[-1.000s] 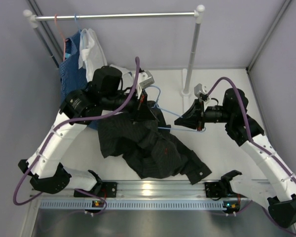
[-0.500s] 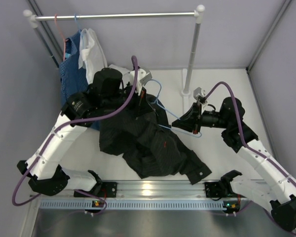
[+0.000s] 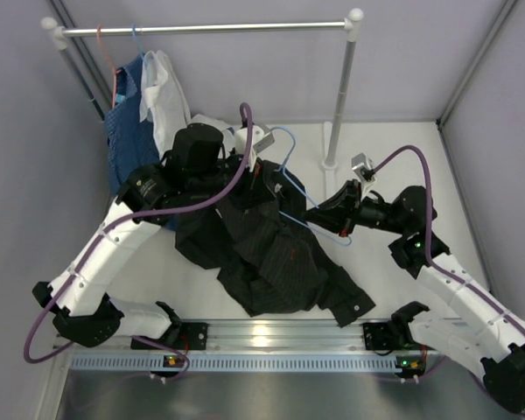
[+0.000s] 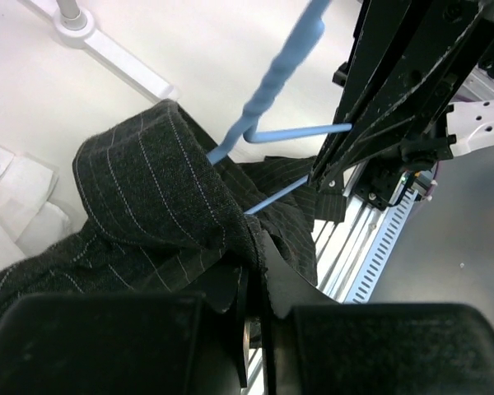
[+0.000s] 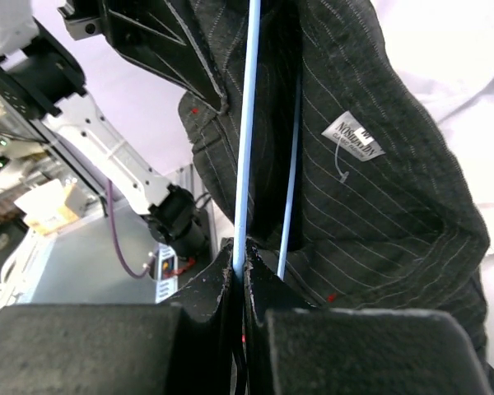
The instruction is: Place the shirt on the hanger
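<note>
The left claw (image 4: 251, 304), shut on the floppy black pinstriped shirt (image 4: 148, 197), holds its collar up so the right claw (image 5: 240, 276), clamped on the thin light-blue wire hanger (image 5: 249, 123), can thread it.

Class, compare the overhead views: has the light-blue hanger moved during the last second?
Yes. The hanger has swung farther back: its hook, earlier level with the rack pole's foot, now reaches beyond it.

**White links, black joints**

We see the left arm (image 3: 96, 254) and right arm (image 3: 464, 297) built of white links between bulky black joints (image 3: 192, 149). A purple cable (image 3: 243, 131) loops along each. The left pincer (image 4: 251, 304) and right pincer (image 5: 240, 276) are matte black.
</note>
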Motion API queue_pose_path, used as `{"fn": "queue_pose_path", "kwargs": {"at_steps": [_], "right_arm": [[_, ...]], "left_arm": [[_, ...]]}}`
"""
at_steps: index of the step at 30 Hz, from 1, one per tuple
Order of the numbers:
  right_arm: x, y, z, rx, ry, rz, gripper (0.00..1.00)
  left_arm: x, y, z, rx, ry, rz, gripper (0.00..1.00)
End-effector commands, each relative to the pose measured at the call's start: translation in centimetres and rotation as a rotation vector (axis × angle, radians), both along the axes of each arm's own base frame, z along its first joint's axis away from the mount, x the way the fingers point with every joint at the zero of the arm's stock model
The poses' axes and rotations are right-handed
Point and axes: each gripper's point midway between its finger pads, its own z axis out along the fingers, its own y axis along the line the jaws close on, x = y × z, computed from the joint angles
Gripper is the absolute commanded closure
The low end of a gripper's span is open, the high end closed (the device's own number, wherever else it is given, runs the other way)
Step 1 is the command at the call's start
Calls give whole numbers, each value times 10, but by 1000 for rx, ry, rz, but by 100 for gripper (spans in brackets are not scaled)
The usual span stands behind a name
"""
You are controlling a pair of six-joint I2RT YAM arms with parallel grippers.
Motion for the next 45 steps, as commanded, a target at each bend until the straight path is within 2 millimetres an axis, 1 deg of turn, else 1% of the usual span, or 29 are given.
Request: {"fn": "queue_pose_path", "kwargs": {"at_steps": [1,2,3,4,6,7,9,10,11,13,14,17,19,21,22,23,24,26,27,28,30,31,34,35,37,39,40,42,45], "right_arm": [[-17,-1,50,157,-160,21,100],[-20,-1,56,180,-183,27,100],[-21,-1,57,189,-187,30,100],[-22,-1,56,193,-180,32,100],[-25,-2,60,218,-203,39,100],[-26,-2,58,226,-186,44,100],[-29,-3,60,246,-190,51,100],[-31,-5,62,270,-197,53,100],[-31,-5,62,281,-193,52,100],[-33,-7,64,304,-199,52,100],[-33,-7,62,304,-195,52,100],[-37,-9,60,313,-204,55,100],[-41,-10,56,312,-208,62,100],[-44,-12,56,315,-217,73,100],[-47,-12,54,315,-217,80,100],[-48,-13,54,322,-224,81,100],[-49,-13,54,325,-218,84,100],[-49,-14,50,322,-211,82,100],[-50,-14,50,321,-209,84,100],[-52,-15,48,320,-208,89,100],[-54,-16,47,314,-207,90,100],[-55,-16,46,311,-211,90,100],[-57,-17,42,284,-214,83,100],[-56,-17,41,279,-216,80,100],[-59,-18,39,269,-219,81,100],[-61,-19,38,263,-228,89,100],[-62,-19,39,261,-234,94,100],[-66,-19,39,254,-243,116,100],[-68,-18,38,227,-255,129,100]], "left_arm": [[2,-7,32,-80,-73,-13,92],[2,-9,36,-90,-79,-21,88],[2,-10,38,-94,-81,-25,75],[3,-12,43,-102,-95,-31,68],[5,-12,52,-118,-121,-28,59],[6,-12,59,-128,-143,-32,51],[5,-12,69,-145,-174,-44,44],[6,-12,75,-148,-198,-46,17],[7,-10,86,-160,-227,-37,2],[8,-3,100,-166,-289,-26,2],[8,6,116,-183,-338,8,2],[9,20,135,-172,-450,35,2],[12,26,139,-143,-516,35,2],[23,25,133,-102,-538,51,2],[31,28,132,-70,-569,72,3],[35,26,130,-51,-581,69,6],[38,23,128,-18,-627,36,11],[38,15,127,-14,-655,-17,11],[36,13,127,1,-697,-68,11],[23,6,127,-25,-715,-153,11],[12,3,125,-28,-757,-237,10],[5,2,121,-38,-754,-271,9],[-4,3,115,-42,-755,-312,8],[-11,3,111,-51,-747,-342,9],[-15,3,106,-59,-727,-358,11],[-19,1,93,-52,-698,-389,16],[-19,1,89,-45,-691,-393,19],[-16,1,77,-18,-677,-389,22],[-17,0,72,-14,-672,-404,27]]}}
